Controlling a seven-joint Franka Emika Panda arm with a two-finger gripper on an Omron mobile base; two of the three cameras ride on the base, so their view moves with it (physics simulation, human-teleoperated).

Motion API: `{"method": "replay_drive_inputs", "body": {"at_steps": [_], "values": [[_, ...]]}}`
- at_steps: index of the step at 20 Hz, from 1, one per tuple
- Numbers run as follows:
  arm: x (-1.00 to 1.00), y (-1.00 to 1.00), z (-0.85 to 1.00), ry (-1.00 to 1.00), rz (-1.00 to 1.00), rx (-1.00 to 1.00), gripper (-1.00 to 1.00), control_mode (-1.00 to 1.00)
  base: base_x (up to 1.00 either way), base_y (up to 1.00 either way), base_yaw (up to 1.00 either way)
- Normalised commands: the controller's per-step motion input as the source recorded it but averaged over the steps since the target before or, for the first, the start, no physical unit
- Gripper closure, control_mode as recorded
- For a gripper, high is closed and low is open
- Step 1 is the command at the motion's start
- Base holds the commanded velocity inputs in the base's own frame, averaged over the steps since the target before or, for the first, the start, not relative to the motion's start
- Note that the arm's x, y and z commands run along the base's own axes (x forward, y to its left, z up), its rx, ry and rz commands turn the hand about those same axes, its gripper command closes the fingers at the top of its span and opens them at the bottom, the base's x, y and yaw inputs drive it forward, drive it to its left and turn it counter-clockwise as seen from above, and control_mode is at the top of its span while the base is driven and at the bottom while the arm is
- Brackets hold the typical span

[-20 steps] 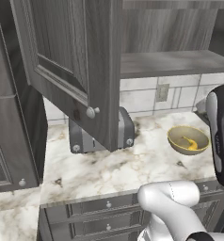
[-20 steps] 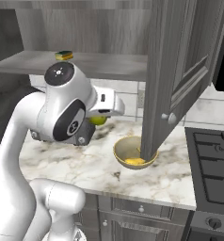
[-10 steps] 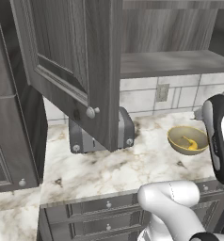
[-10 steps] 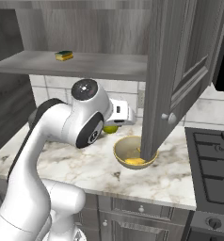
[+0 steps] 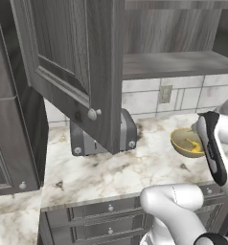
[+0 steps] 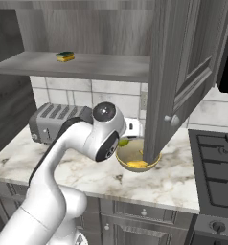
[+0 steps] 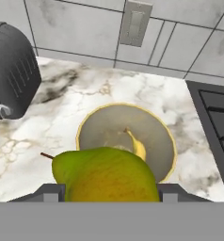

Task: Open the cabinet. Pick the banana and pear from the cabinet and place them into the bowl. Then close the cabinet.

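Above the marble desk [image 5: 135, 167], the white robot arm reaches toward the back wall, and its fingers [image 7: 104, 192] grip the pear [image 7: 104, 176] between them. In the hand view the yellow-green pear, with a thin brown stem at its left, sits just over the near rim of the bowl [image 7: 165, 146]. The tan-yellow bowl rests on the desk, near the tiled wall, and a banana [image 7: 136, 146] lies inside it. A grey toaster [image 6: 51, 119] stands on the desk to the bowl's left. The cabinet [image 6: 178, 72] hangs above with both dark wood-grain doors swung open. A small yellow and green sponge [image 6: 65, 56] lies on its grey shelf.
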Motion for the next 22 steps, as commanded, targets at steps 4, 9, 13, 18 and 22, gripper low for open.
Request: {"method": "replay_drive_inputs", "body": {"at_steps": [4,9,13,18,22], "values": [[0.53,-0.24,-0.55,0.0,0.0,0.0,1.0,-1.0,0.0,0.0,0.0],[0.51,-0.3,-0.41,0.02,0.01,0.0,1.0,-1.0,0.0,0.0,0.0],[0.57,-0.31,-0.35,0.02,0.0,0.0,1.0,-1.0,0.0,0.0,0.0],[0.35,-0.08,-0.17,0.14,0.0,0.0,1.0,-1.0,0.0,0.0,0.0],[0.41,0.0,-0.31,0.18,0.0,-0.01,1.0,-1.0,0.0,0.0,0.0]]}}
